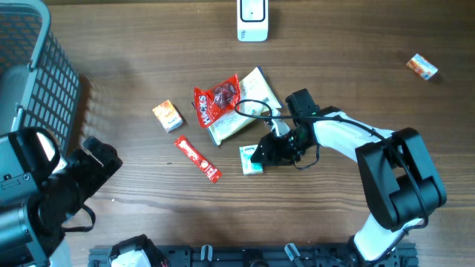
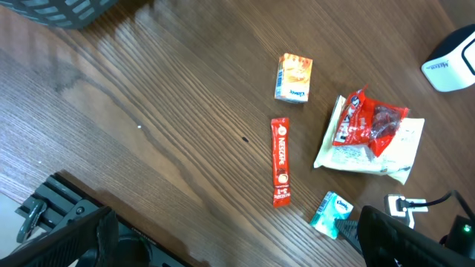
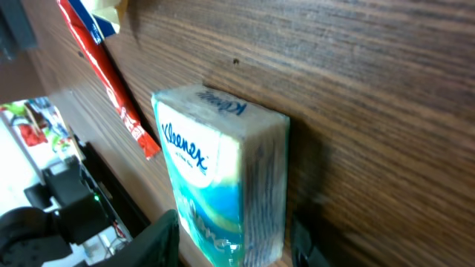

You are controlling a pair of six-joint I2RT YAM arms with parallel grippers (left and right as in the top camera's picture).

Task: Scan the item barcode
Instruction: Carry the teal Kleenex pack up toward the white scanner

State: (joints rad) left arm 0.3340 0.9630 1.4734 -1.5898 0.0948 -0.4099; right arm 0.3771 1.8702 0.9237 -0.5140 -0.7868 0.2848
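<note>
Hidden or unclear: the right gripper (image 1: 261, 154) covers one end of the Kleenex pack (image 1: 251, 160) in the overhead view. The cream packet (image 1: 247, 110) lies partly under the red snack bag (image 1: 216, 99). The basket (image 1: 46, 78) is cut off at the frame's edge. No barcode can be made out on any item.

Count: one Kleenex pack, one red stick sachet (image 1: 198, 159), one snack bag, one cream packet, two small orange boxes (image 1: 168, 116) (image 1: 421, 67), one white scanner (image 1: 252, 20), one basket.

Location: the pack lies on the counter (image 1: 356, 44) just below the cream packet, well apart from the scanner at the far edge.

Views: only the right wrist view shows the jaws apart, a dark finger (image 3: 167, 239) on each side of the pack; whether either presses it cannot be told. The left wrist view shows one orange box only and clips the scanner. The left gripper (image 1: 99, 157) stands wide apart near the basket, holding nothing
</note>
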